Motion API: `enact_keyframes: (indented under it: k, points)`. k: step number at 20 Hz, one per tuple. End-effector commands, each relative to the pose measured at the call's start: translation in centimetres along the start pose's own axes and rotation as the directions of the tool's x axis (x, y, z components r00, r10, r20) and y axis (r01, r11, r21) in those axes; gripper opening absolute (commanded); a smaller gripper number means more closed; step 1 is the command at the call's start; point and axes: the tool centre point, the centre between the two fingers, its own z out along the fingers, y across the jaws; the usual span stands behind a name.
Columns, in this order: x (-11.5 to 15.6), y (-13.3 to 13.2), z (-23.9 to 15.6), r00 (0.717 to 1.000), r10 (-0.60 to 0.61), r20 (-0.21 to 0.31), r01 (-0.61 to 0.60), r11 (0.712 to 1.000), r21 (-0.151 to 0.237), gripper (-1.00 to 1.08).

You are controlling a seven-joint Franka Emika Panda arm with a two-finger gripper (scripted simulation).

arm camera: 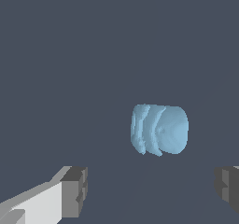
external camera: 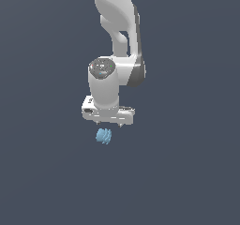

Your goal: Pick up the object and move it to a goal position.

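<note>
The object is a small light-blue lump with ribbed sides (external camera: pixel 103 136), lying on the dark grey floor just below my white gripper (external camera: pixel 108 124) in the exterior view. In the wrist view the object (arm camera: pixel 159 129) lies ahead of the fingers, between their lines but nearer one of them. My gripper (arm camera: pixel 151 190) is open and empty, with its two dark grey fingertips (arm camera: pixel 75 190) wide apart. The fingers do not touch the object.
The white Panda arm (external camera: pixel 117 36) rises above the gripper to the top of the exterior view. The dark grey floor (external camera: pixel 187 172) fills the rest of both views. No goal marker shows.
</note>
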Motion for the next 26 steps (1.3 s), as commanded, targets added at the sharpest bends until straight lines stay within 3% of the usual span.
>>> enact_keyframes:
  k: [1,10,17,26]
  points:
    - [0.6,1.1,1.6,0.999,0.033,0.005,-0.033,0.999,0.000,1.00]
    - [1.5,3.0,4.5,0.995,0.094,0.014,-0.094,0.996,-0.002,1.00]
    - [1.4,3.1,5.1,0.996,0.093,0.015,-0.093,0.996,-0.002,1.00]
    - [1.3,3.1,9.2,0.995,0.095,0.015,-0.095,0.995,-0.002,1.00]
